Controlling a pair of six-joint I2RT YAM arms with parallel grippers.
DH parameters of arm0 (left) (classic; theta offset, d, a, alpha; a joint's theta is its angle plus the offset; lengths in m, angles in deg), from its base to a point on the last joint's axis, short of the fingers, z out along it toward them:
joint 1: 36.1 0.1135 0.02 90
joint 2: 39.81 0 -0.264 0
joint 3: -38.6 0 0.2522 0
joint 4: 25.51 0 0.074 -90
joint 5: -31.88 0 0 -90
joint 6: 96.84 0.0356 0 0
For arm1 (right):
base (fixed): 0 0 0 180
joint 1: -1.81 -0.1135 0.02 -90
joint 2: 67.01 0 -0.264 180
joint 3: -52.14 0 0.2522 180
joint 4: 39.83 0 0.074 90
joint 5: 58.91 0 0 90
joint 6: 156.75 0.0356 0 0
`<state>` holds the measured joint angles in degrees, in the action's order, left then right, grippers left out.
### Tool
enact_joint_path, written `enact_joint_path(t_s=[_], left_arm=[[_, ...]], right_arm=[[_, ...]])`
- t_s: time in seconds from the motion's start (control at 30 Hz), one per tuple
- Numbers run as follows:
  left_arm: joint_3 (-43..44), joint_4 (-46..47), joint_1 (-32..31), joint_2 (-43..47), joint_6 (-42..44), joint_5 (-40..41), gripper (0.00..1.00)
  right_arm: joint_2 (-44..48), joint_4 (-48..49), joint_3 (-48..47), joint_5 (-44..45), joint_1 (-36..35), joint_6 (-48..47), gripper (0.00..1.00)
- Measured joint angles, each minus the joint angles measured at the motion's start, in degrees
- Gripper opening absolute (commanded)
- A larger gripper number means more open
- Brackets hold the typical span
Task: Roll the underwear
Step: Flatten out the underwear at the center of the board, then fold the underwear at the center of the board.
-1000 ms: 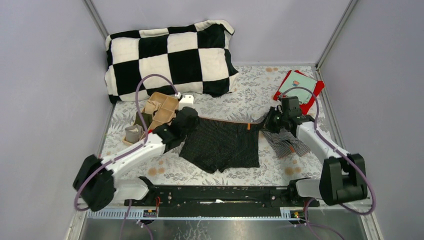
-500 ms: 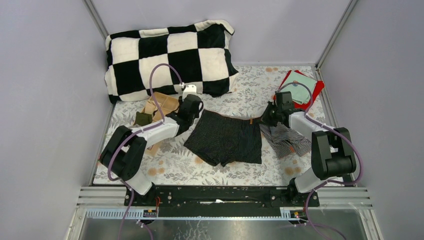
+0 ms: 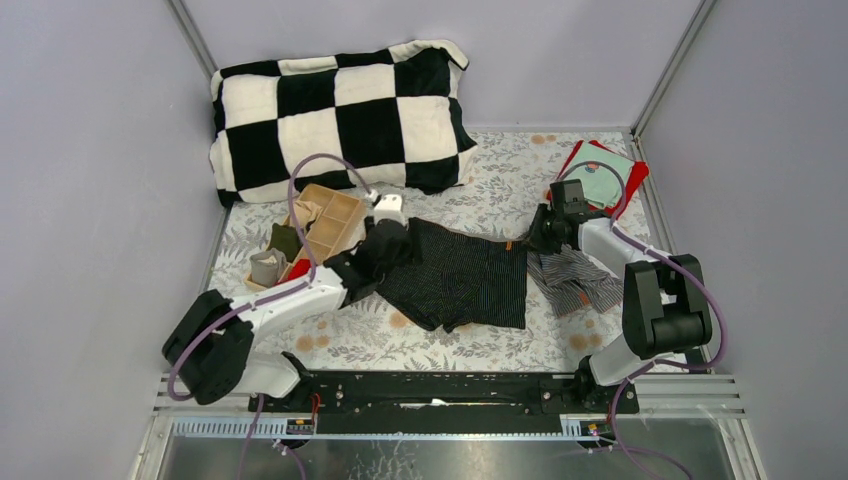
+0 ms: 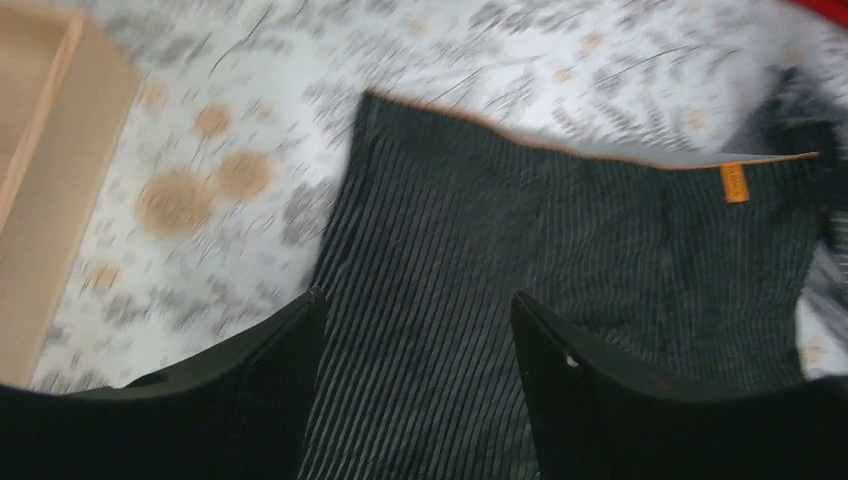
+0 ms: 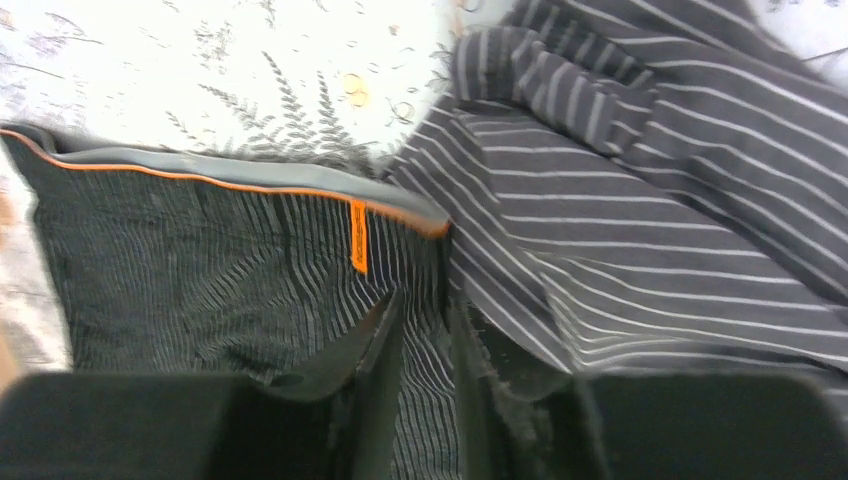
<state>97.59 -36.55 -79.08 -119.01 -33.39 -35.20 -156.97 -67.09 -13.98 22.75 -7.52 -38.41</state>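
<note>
Your wrist views show it: left gripper (image 4: 418,297) wide over black shorts (image 4: 560,260), right gripper (image 5: 425,300) barely parted by grey shorts (image 5: 650,200). Floral table (image 3: 500,190), lilac walls (image 3: 100,150).

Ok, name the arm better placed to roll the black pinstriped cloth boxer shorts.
Probably left: the left gripper hangs wide open over the black pinstriped boxer shorts. The right gripper, barely parted, sits where the grey striped shorts meet them.

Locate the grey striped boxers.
Top view: the grey striped boxers lie crumpled on the table's right side, against the black pinstriped boxers, nearer than the red cloth.
</note>
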Motion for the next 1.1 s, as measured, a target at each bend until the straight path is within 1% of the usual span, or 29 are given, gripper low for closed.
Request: enact_joint_path(t_s=[0.07,0.13,0.2,0.3,0.43,0.5,0.6,0.7,0.73,0.83,0.93,1.1], left_arm=[[-3.63,-1.49,0.22,2.14,-2.73,1.03,0.75],[-6.36,-4.87,1.20,4.63,-5.53,2.56,0.76],[-7.74,-8.00,3.15,7.04,-7.85,3.48,0.76],[-9.11,-8.96,7.13,9.99,-9.49,2.95,0.76],[-11.69,-8.92,10.19,12.11,-10.25,0.83,0.73],[-12.87,-8.72,10.21,12.24,-10.27,-1.27,0.71],[-14.71,-8.70,10.19,12.26,-10.29,-4.15,0.69],[-15.80,-8.70,10.21,12.28,-10.27,-6.08,0.68],[-16.02,-8.70,10.21,12.31,-10.27,-6.43,0.67],[-16.52,-8.61,10.21,12.33,-10.25,-7.39,0.67],[-16.87,-8.57,10.21,12.31,-10.19,-8.44,0.67],[-16.87,-8.44,10.21,11.15,-10.12,-9.03,0.65]], right_arm=[[0.13,-1.73,-0.31,1.70,0.00,-0.48,0.46],[0.66,-4.11,-1.22,3.41,-0.22,-1.07,0.52],[1.29,-7.02,-3.58,6.56,-1.25,-1.49,0.55],[1.27,-11.08,-10.73,11.04,-5.92,-1.49,0.56],[-0.68,-12.33,-21.40,12.96,-14.40,0.22,0.55],[-3.89,-12.28,-27.06,13.46,-18.91,1.70,0.55],[-11.45,-12.63,-34.69,13.51,-24.39,3.76,0.55],[-22.23,-14.27,-42.95,13.75,-28.72,5.70,0.55],[-23.12,-14.27,-43.56,13.73,-29.00,5.86,0.55],[-31.76,-17.55,-51.19,14.34,-30.97,6.75,0.54],[-37.99,-20.20,-57.90,15.37,-31.91,6.95,0.52],[-43.98,-23.37,-65.94,16.39,-32.70,6.86,0.47]])
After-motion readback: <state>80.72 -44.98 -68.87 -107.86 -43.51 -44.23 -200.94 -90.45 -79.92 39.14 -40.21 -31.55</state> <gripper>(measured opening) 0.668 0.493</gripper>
